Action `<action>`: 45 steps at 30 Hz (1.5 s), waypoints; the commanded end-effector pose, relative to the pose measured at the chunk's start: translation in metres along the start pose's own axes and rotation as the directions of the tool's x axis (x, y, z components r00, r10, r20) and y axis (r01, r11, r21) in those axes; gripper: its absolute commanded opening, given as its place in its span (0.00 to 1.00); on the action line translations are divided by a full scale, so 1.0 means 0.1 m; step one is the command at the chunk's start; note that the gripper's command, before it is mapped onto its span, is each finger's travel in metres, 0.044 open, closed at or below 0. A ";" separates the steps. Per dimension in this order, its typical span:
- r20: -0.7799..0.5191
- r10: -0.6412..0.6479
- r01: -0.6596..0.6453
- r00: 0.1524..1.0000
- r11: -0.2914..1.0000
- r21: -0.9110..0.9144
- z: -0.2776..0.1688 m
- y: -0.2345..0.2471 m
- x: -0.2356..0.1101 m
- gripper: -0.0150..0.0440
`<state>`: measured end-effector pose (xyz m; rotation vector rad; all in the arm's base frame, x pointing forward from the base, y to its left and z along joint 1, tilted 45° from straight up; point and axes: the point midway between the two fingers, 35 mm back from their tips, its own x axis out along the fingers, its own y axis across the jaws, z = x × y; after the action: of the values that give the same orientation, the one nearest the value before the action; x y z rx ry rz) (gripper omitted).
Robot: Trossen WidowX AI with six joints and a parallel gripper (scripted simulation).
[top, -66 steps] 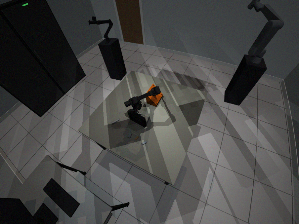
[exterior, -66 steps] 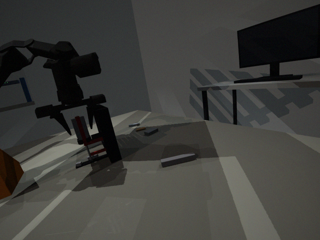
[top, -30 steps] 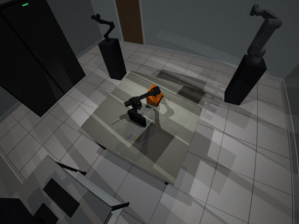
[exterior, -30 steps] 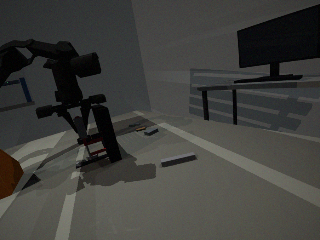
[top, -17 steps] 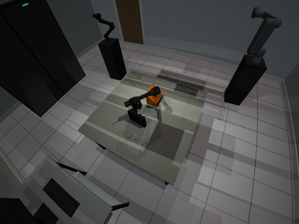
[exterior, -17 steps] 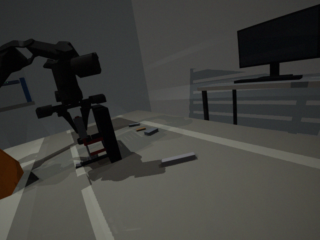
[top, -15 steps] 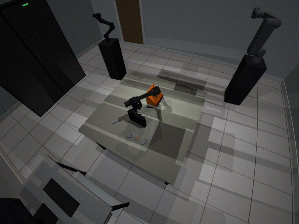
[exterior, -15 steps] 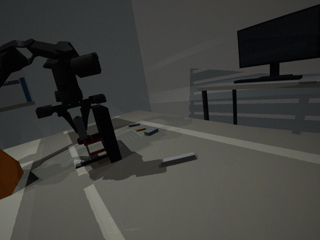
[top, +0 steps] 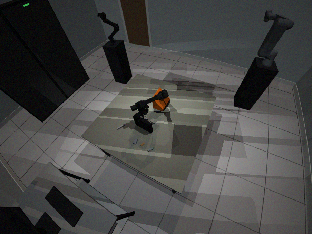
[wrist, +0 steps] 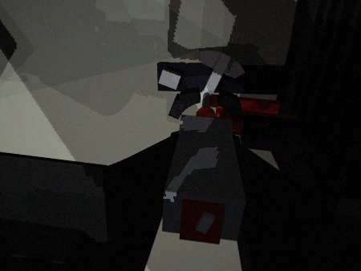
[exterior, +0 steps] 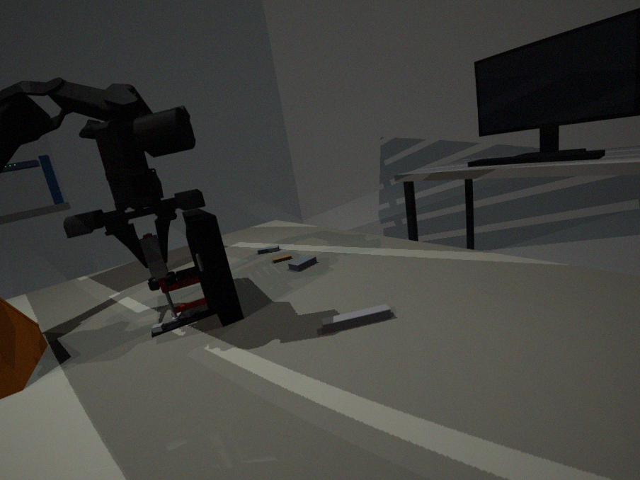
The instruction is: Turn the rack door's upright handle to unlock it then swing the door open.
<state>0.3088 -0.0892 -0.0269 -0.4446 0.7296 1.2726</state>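
The upright grey handle (exterior: 151, 253) (wrist: 204, 172) has a red end and stands beside the tall black rack panel (top: 143, 124) (exterior: 212, 263). Red brackets (exterior: 180, 284) (wrist: 261, 106) join the handle's mount to the panel. A dark bar (exterior: 185, 321) (wrist: 261, 82) runs out low from the panel, under the handle. My gripper (exterior: 156, 263) (wrist: 204, 148) points down and is shut on the handle, one finger on each side. Which black part is door and which is frame, I cannot tell. In the top view the handle is too small to make out.
A grey bar (top: 120, 126) (exterior: 356, 316) lies beside the rack. Two grey blocks (top: 135, 141) (exterior: 302, 263) and an orange block (top: 142, 144) (exterior: 281, 258) lie on the table (top: 110, 130) (exterior: 413, 372). A large orange body (top: 158, 104) (exterior: 18, 351) stands near the arm's base.
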 end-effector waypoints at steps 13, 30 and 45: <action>0.001 0.000 0.000 1.000 0.942 0.335 0.12 0.26 0.00 0.28; 0.002 0.001 -0.002 1.000 0.798 0.603 0.38 0.60 0.00 0.28; 0.003 0.002 -0.004 1.000 0.628 0.779 0.68 0.82 0.00 0.28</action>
<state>0.2483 -0.0279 0.0224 0.2389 1.1777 0.8642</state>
